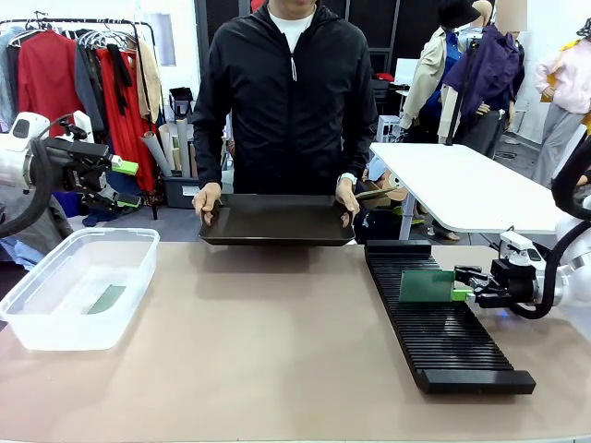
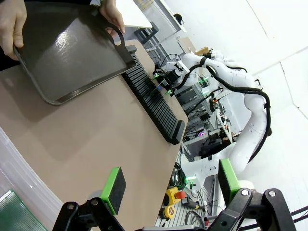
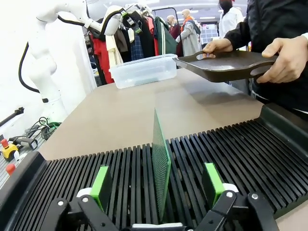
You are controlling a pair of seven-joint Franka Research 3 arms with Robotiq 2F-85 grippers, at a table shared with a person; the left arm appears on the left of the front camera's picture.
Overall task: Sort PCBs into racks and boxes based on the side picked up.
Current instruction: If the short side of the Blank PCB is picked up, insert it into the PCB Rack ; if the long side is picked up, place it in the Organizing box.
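PCB (image 3: 161, 166) upright in rack (image 3: 240, 159), lower edge seemingly slotted, hidden.

green pcb (image 1: 426, 286) upright in black rack (image 1: 443, 332); another in clear box (image 1: 78, 286).
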